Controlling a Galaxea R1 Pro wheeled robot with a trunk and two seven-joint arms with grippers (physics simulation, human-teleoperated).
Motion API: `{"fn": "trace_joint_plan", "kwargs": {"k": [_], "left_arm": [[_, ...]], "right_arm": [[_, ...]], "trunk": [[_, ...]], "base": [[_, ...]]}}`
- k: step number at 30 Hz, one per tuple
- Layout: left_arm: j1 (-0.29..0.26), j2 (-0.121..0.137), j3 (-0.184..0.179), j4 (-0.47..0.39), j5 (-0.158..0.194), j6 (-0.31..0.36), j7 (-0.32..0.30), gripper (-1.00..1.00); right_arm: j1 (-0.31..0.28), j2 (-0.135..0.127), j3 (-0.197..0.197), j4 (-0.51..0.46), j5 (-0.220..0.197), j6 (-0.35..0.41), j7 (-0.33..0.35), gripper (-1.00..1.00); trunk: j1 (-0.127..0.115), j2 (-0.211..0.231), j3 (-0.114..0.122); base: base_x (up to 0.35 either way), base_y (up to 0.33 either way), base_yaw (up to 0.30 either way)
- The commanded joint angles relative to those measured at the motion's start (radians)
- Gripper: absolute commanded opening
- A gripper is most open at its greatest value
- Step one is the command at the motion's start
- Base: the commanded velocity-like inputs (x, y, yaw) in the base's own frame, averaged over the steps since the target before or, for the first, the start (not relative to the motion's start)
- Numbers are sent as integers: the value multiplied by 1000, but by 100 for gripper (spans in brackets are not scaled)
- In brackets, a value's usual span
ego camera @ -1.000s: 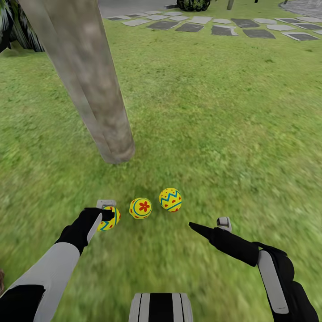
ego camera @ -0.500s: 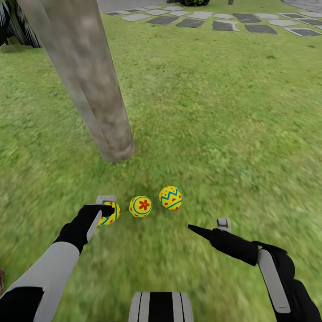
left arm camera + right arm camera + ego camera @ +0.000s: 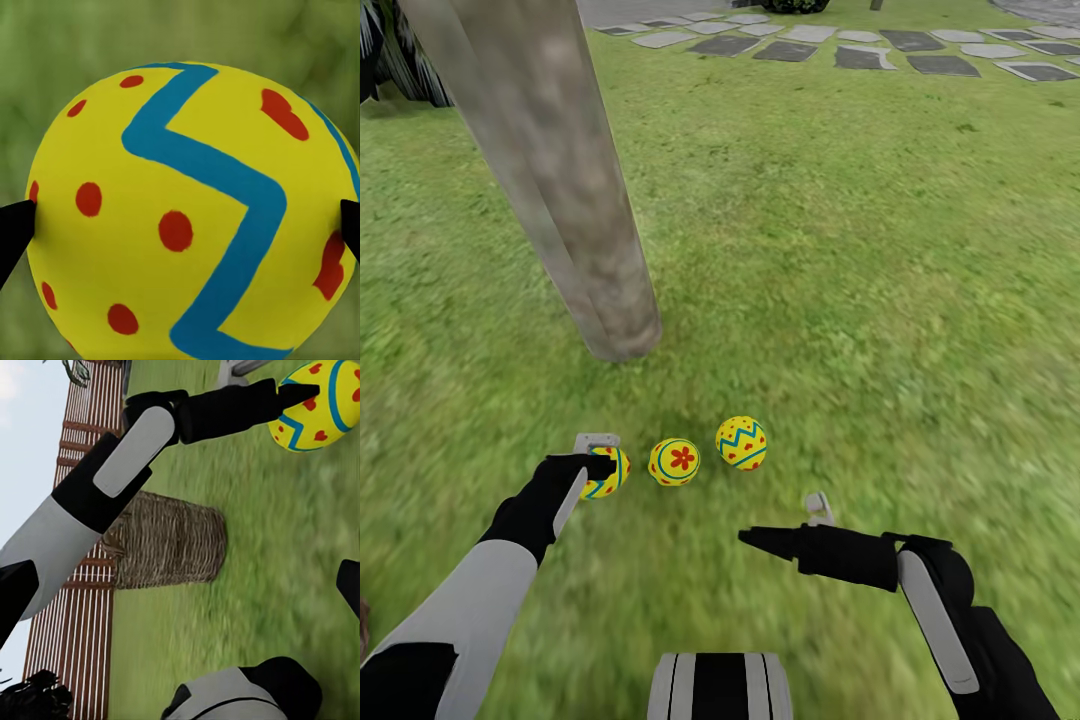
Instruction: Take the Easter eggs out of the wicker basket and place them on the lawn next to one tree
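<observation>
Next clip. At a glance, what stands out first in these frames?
Two Easter eggs sit side by side on the lawn, just in front of the thick tree trunk. The left tool sits around a third egg, which looms large in the left wrist view. The wicker basket stands on the grass behind the left arm.

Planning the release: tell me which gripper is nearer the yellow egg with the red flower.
Left. The left gripper holds the neighbouring egg right beside the yellow egg with the red flower; the right gripper hangs farther off, nearer the robot.
</observation>
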Motion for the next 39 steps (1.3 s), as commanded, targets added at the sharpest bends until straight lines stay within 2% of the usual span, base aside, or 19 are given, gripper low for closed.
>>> {"fn": "trace_joint_plan", "kwargs": {"k": [1, 23, 39], "left_arm": [[0, 1, -3, -1, 2, 5, 4, -100], [0, 1, -5, -1, 2, -6, 5, -100], [3, 1, -5, -17, 3, -18, 4, -100]], "right_arm": [[-1, -1, 1, 0, 1, 4, 3, 100], [-1, -2, 2, 0, 1, 4, 6, 100], [0, -14, 2, 0, 0, 4, 8, 100]], "trunk": [[0, 0, -4], [10, -6, -90], [10, -6, -90]], "base": [[0, 0, 0], [0, 0, 0], [0, 0, 0]]}}
